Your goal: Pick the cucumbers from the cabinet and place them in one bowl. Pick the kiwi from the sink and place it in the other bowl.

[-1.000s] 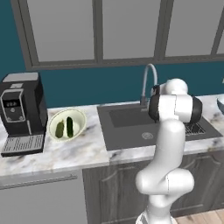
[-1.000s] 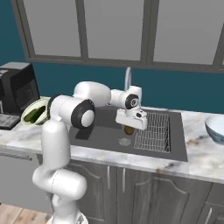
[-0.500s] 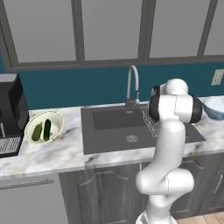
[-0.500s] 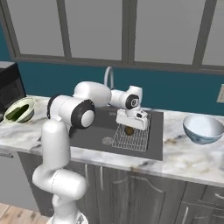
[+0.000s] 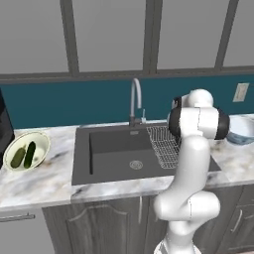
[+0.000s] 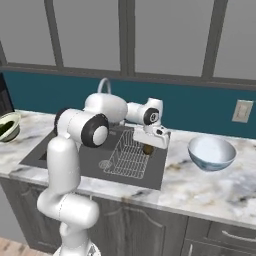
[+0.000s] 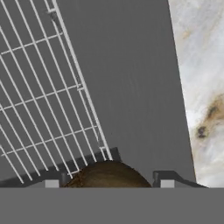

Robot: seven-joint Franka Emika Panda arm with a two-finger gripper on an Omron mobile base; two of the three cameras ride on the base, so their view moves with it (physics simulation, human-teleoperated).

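A kitchen: marble counter [image 5: 44, 181], sink [image 5: 114, 156] with gooseneck tap [image 5: 135, 99], cabinet [image 5: 114, 34] doors above.

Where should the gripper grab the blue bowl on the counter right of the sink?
Probably pinch the blue bowl at its rim, coming straight down from above, one finger inside and one outside. It stands upright and open, and its round body looks too wide for the jaws. The gripper holds the kiwi just now.

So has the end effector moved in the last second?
Yes. Holding the kiwi, the end effector went from the wire rack's left edge to its right edge, toward the blue bowl.
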